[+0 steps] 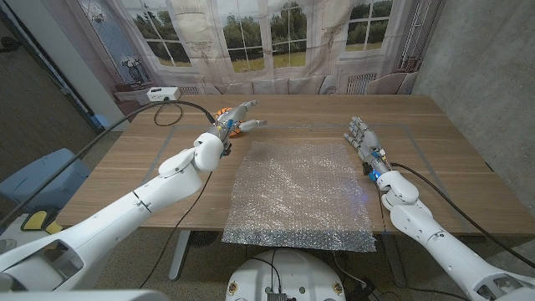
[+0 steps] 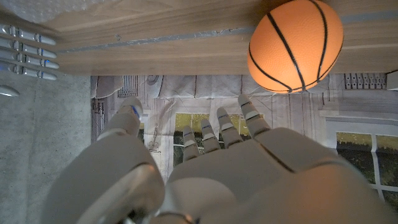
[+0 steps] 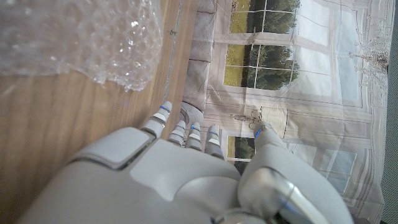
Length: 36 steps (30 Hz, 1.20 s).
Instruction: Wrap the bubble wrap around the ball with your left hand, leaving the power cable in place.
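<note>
Ball (image 1: 226,116) sits at the table's (image 1: 451,167) far left, beyond the bubble wrap (image 1: 301,191); I see my left hand (image 1: 236,119) spread, empty, just beside it, right hand (image 1: 361,138) holding nothing.

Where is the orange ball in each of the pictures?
Head view: the ball peeks out beside the left hand, near the table's far edge, just past the bubble wrap's far left corner.
Left wrist view: the ball sits on the wood beyond the left hand's fingertips, untouched.
Right wrist view: I can't find the ball here.
Shared landmark: the bubble wrap, which the head and right wrist views both show.
</note>
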Tool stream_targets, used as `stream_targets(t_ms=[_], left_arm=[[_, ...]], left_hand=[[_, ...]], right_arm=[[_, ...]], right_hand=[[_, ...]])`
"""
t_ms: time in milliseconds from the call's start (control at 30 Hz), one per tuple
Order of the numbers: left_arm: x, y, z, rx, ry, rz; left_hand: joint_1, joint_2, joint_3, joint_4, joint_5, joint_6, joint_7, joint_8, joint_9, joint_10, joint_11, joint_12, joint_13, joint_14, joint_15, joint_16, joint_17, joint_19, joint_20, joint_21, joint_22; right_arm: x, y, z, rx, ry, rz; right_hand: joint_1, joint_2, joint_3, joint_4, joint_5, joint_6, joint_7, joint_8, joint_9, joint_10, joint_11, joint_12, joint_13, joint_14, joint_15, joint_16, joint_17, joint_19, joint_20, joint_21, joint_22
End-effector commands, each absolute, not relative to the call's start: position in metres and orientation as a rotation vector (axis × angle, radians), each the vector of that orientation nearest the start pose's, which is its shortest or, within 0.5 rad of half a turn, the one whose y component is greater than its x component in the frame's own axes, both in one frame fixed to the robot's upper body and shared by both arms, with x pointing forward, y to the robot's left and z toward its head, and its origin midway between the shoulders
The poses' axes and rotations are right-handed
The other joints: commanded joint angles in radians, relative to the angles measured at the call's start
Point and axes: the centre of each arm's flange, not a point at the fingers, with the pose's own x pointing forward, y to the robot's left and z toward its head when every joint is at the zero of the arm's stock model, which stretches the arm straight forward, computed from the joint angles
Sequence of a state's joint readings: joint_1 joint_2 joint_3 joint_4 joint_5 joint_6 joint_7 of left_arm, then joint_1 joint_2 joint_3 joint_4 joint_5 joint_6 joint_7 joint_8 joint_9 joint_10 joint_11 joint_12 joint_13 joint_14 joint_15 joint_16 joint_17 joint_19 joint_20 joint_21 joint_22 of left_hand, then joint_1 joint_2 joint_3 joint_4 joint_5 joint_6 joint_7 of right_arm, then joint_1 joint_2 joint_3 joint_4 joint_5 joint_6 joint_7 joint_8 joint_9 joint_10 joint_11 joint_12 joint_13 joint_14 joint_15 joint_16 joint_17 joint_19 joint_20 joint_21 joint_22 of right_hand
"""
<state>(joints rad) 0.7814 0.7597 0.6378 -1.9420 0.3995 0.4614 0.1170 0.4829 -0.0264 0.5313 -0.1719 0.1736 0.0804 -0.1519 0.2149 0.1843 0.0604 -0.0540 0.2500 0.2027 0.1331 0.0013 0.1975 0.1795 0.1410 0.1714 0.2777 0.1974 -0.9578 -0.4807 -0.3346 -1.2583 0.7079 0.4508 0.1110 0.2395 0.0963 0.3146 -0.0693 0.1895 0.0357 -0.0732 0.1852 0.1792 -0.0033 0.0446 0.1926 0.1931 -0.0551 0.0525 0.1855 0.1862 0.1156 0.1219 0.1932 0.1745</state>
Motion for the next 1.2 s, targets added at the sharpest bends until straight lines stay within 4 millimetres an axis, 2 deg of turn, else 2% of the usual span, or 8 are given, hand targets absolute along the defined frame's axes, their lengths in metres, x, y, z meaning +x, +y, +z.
stream_targets(t_ms=[33, 267, 467, 767, 1200], left_arm=[[0.574, 0.175, 0.035, 1.377, -0.517, 0.069], [0.576, 0.165, 0.032, 1.468, -0.472, 0.068], [0.578, 0.159, 0.027, 1.542, -0.429, 0.077], [0.580, 0.151, 0.026, 1.633, -0.366, 0.066], [0.584, 0.140, 0.022, 1.759, -0.298, 0.062]], left_hand=[[0.024, -0.006, -0.007, 0.001, 0.003, 0.031, 0.011, 0.012, 0.003, 0.018, -0.002, 0.001, 0.002, 0.010, -0.016, 0.003, 0.002, 0.011, -0.013, -0.001, 0.001], [0.049, -0.012, -0.012, 0.001, 0.005, 0.073, 0.008, 0.020, 0.004, 0.057, -0.006, 0.011, 0.003, 0.035, -0.032, 0.008, 0.001, 0.030, -0.031, 0.003, 0.000], [0.060, -0.017, -0.017, 0.003, 0.005, 0.102, 0.019, 0.024, 0.004, 0.077, -0.003, 0.015, 0.003, 0.053, -0.040, 0.011, 0.001, 0.039, -0.033, 0.003, 0.000], [0.072, -0.026, -0.024, 0.003, 0.007, 0.133, 0.014, 0.030, 0.005, 0.075, 0.008, 0.011, 0.004, 0.047, -0.042, 0.005, 0.001, 0.037, -0.039, 0.000, -0.001], [0.115, -0.051, -0.034, -0.003, 0.019, 0.190, 0.019, 0.041, 0.005, 0.090, -0.004, 0.011, 0.005, 0.056, -0.049, 0.004, 0.000, 0.045, -0.048, -0.004, -0.002]], right_arm=[[0.630, -0.303, -0.093, 0.139, -0.629, 0.209], [0.629, -0.307, -0.099, 0.151, -0.630, 0.200], [0.629, -0.308, -0.103, 0.161, -0.628, 0.195], [0.631, -0.310, -0.104, 0.164, -0.625, 0.195], [0.634, -0.310, -0.107, 0.173, -0.624, 0.193]], right_hand=[[-0.005, 0.002, 0.006, -0.003, 0.006, 0.000, -0.011, 0.004, 0.005, 0.006, 0.005, 0.006, 0.002, 0.000, 0.013, 0.009, 0.001, 0.004, 0.005, 0.006, 0.005], [-0.006, 0.002, 0.006, -0.003, 0.006, 0.000, -0.010, 0.004, 0.005, 0.008, 0.006, 0.007, 0.001, 0.000, 0.013, 0.009, 0.001, 0.004, 0.005, 0.006, 0.005], [-0.007, 0.002, 0.006, -0.004, 0.006, 0.000, -0.011, 0.004, 0.005, 0.008, 0.005, 0.007, 0.001, 0.001, 0.014, 0.009, 0.001, 0.004, 0.005, 0.006, 0.005], [-0.008, 0.002, 0.006, -0.004, 0.007, 0.000, -0.011, 0.004, 0.005, 0.009, 0.005, 0.007, 0.001, 0.001, 0.014, 0.009, 0.001, 0.004, 0.005, 0.007, 0.005], [-0.012, 0.003, 0.006, -0.004, 0.007, 0.000, -0.012, 0.004, 0.005, 0.011, 0.007, 0.007, 0.001, 0.002, 0.015, 0.010, 0.002, 0.005, 0.005, 0.007, 0.005]])
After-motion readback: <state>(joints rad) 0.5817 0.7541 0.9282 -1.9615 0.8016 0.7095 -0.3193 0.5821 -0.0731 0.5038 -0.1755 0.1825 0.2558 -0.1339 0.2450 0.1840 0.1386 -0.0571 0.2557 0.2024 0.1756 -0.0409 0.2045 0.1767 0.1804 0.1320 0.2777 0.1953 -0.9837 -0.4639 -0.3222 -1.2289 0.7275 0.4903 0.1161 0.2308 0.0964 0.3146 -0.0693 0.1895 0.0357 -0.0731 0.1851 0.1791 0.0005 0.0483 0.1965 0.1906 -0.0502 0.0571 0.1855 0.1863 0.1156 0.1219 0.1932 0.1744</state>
